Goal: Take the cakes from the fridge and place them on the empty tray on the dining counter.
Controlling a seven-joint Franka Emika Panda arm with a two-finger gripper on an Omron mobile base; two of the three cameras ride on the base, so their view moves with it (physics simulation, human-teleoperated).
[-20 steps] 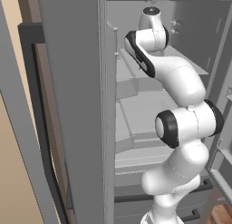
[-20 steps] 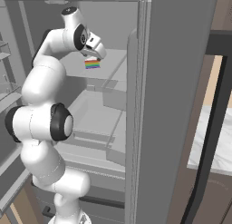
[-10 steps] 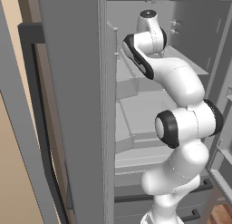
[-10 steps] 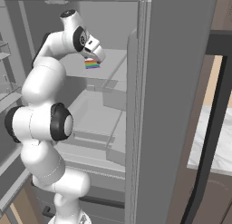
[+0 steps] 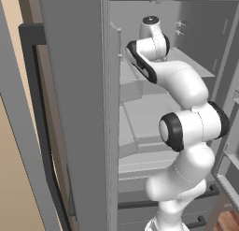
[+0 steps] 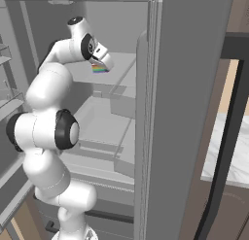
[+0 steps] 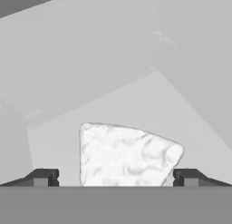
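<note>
Cake [image 7: 127, 155], white rough-frosted wedge with rainbow layers, on smooth grey fridge shelf [image 7: 149, 105], between released tool [image 7: 115, 177] tips

Inside the open fridge [image 6: 194, 88], the upper shelf [image 7: 149, 105] lies bare around the cake slice [image 7: 124, 155]. The wide-spread jaws leave room on both its sides. The fridge walls close in beyond and right.

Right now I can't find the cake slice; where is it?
On an upper fridge shelf, the cake slice lies under the gripper; in the hand view it sits between the open fingertips.
</note>
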